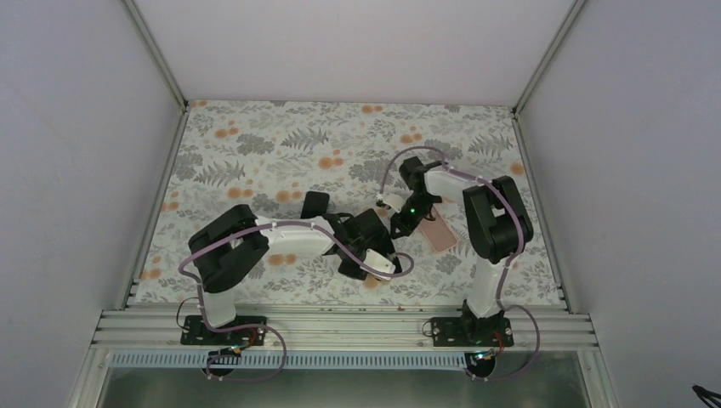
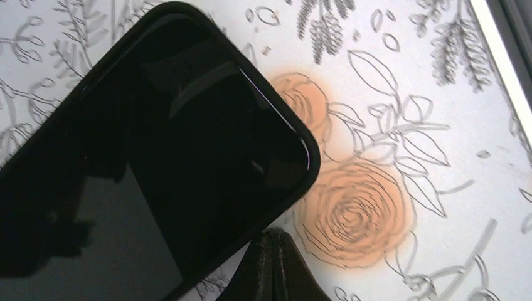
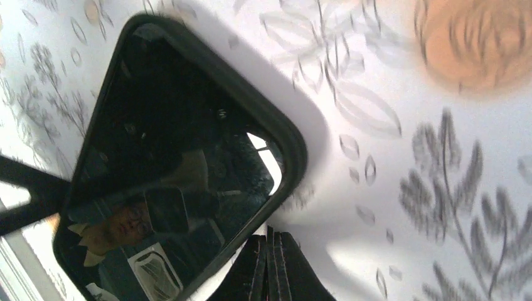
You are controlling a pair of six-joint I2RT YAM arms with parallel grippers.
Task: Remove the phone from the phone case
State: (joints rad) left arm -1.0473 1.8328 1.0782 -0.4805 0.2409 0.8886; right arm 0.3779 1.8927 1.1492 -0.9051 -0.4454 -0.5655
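**A:** quick one, how are the end effectors seen right now?

**B:** the left end effector (image 2: 271,266) is seen pinched fully closed with nothing held, tips just beside the phone (image 2: 157,163). The right end effector (image 3: 271,266) is closed up empty too, just beside it.

**A:** and the phone?

**B:** it's laid flat, screen up, on the floral tabletop (image 2: 439,188), with the black phone case (image 3: 298,147) wrapped round its rim. Further out a pinkish flat thing (image 1: 439,235) is spotted, but what it is can't be told.

Nothing readable here: the phone (image 2: 157,163) shows only dark reflections on its screen, the tablecloth (image 2: 452,144) only printed flowers.
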